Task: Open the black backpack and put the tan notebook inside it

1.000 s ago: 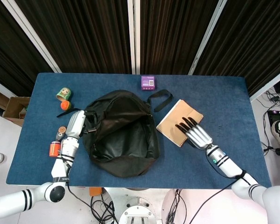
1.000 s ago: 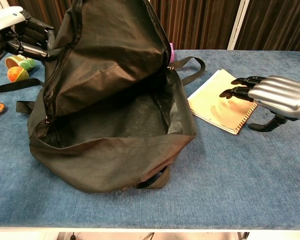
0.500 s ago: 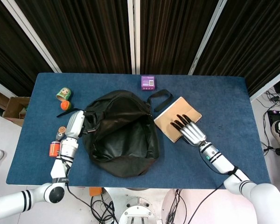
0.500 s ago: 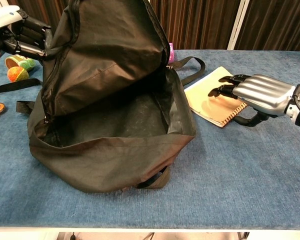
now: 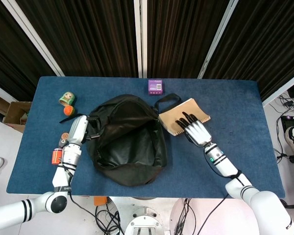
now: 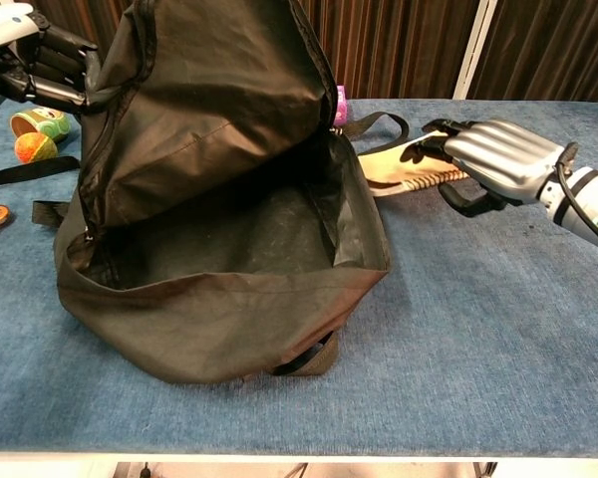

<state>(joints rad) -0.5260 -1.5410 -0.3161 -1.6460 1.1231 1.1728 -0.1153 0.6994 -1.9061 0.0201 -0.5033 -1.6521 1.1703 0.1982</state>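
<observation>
The black backpack [image 5: 127, 139] lies in the middle of the table with its mouth wide open; its lifted flap [image 6: 219, 90] fills the upper left of the chest view. My left hand [image 6: 35, 65] grips the flap's edge and holds it up, and shows at the bag's left side as my left hand [image 5: 78, 129]. The tan spiral notebook [image 5: 181, 113] sits just right of the bag, tilted, its near edge raised off the cloth. My right hand [image 5: 196, 129] grips it, fingers on top and thumb under the notebook [image 6: 399, 164], as my right hand [image 6: 493, 164] shows.
A purple box [image 5: 156, 86] stands behind the bag. A painted doll [image 5: 66, 99], an orange ball [image 5: 69, 111] and small cans [image 5: 58, 155] lie along the left side. A black strap [image 5: 167, 104] curls between bag and notebook. Blue cloth covers the table [image 5: 235, 107].
My right hand slid the notebook left toward the bag's opening and closed on it, lifting its edge. The left hand kept holding the flap up.
</observation>
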